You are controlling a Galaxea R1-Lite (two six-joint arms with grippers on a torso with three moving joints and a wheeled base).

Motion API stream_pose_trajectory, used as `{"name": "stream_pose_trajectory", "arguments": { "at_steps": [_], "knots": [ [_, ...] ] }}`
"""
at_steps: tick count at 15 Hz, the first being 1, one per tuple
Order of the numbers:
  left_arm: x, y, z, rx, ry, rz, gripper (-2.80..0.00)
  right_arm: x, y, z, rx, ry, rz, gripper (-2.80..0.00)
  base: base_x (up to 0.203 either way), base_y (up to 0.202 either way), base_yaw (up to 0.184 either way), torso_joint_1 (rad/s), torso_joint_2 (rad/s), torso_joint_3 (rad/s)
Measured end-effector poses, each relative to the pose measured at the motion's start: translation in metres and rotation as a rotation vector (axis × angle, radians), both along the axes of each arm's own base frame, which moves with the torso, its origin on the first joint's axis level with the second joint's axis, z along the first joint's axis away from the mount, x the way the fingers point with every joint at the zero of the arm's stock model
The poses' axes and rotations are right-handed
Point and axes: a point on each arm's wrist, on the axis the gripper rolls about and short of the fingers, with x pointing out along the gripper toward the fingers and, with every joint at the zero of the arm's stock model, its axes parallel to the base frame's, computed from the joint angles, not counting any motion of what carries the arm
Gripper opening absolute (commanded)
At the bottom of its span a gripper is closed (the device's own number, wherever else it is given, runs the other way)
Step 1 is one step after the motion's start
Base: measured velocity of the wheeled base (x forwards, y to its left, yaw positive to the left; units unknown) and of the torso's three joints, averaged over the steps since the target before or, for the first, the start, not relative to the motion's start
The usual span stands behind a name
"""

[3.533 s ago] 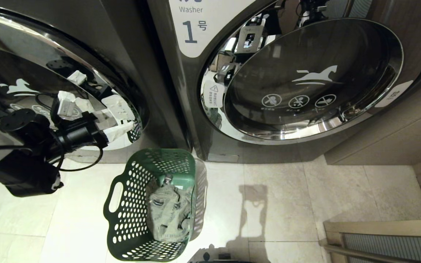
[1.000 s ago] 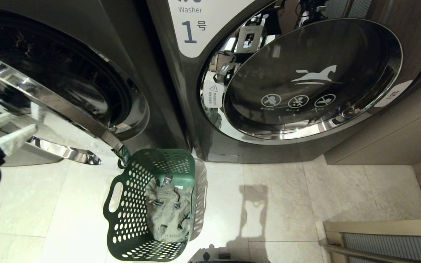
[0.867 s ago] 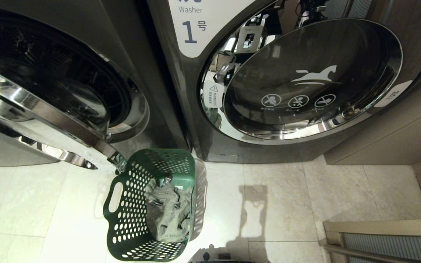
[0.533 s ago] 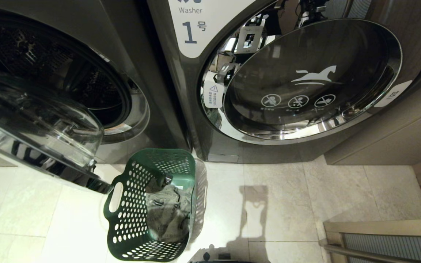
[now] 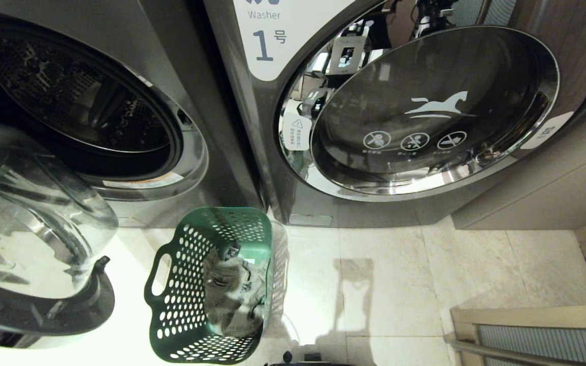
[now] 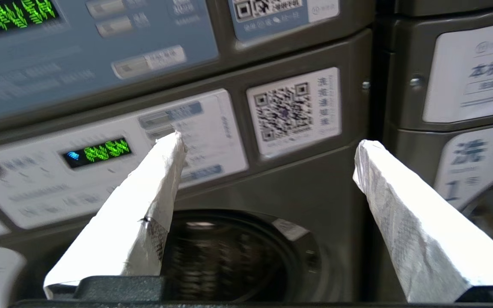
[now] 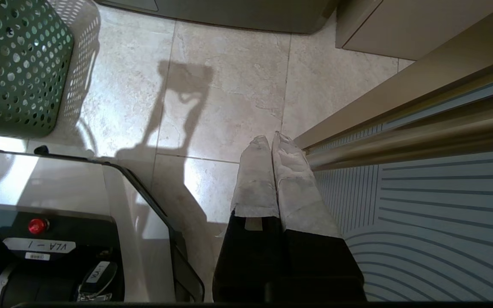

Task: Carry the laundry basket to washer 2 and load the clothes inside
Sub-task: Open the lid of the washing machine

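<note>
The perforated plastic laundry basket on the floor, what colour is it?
Dark green, dotted all over with round holes. The perforated plastic laundry basket shows best in the head view.

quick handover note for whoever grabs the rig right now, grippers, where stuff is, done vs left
Left gripper: open, empty, raised facing the open washer's control panel.
Right gripper: shut, empty, parked pointing at the floor beside the robot's base.
Laundry basket: on the floor in front of the washers, near the open door.
Clothes: in the basket.
Washer 2: door swung wide, drum visible; washer 1 beside it is closed.
Done: basket delivered, door open.
Left: pick the clothes out, load the drum.
</note>
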Motion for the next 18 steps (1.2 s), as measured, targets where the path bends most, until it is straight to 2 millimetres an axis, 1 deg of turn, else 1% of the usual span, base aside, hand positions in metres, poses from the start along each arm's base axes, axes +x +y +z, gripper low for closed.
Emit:
{"name": "stream_pose_trajectory", "arguments": {
  "at_steps": [4,6,7,9,11,13,14,15,16,18],
  "knots": [
    [0.002,-0.001,0.004,-0.191,0.137,-0.066,0.0,0.0,0.0,0.0,0.0,0.0,0.0,-2.8,0.0,0.0,0.0,0.0,0.0,0.0],
    [-0.001,-0.006,0.0,-0.278,0.229,-0.073,0.0,0.0,0.0,0.0,0.0,0.001,-0.001,-2.8,0.0,0.0,0.0,0.0,0.0,0.0],
    [-0.003,-0.009,-0.005,-0.318,0.288,-0.068,0.0,0.0,0.0,0.0,0.0,0.0,0.0,-2.8,0.0,0.0,0.0,0.0,0.0,0.0],
    [-0.007,-0.014,-0.024,-0.395,0.433,-0.046,0.0,0.0,0.0,0.0,0.0,0.0,0.0,-2.8,0.0,0.0,0.0,0.0,0.0,0.0],
    [-0.011,-0.018,-0.051,-0.433,0.604,0.009,0.0,0.0,0.0,0.0,0.0,0.0,0.0,-2.8,0.0,0.0,0.0,0.0,0.0,0.0],
    [-0.012,-0.018,-0.088,-0.401,0.813,0.072,0.0,0.0,0.0,0.0,0.0,0.0,0.0,-2.8,0.0,0.0,0.0,0.0,0.0,0.0],
    [-0.012,-0.018,-0.101,-0.371,0.9,0.08,0.0,0.0,0.0,0.0,0.0,0.0,0.0,-2.8,0.0,0.0,0.0,0.0,0.0,0.0],
    [-0.011,-0.017,-0.11,-0.344,0.957,0.078,0.0,0.0,0.0,0.0,0.0,0.0,0.0,-2.8,0.0,0.0,0.0,0.0,0.0,0.0],
    [-0.008,-0.016,-0.113,-0.323,0.99,0.068,0.0,0.0,0.0,0.0,0.0,0.0,0.0,-2.8,0.0,0.0,0.0,0.0,0.0,0.0],
    [0.004,-0.011,-0.114,-0.279,1.016,0.049,0.0,0.0,0.0,0.0,0.0,0.0,0.0,-2.8,0.0,0.0,0.0,0.0,0.0,0.0]
  ]
}}
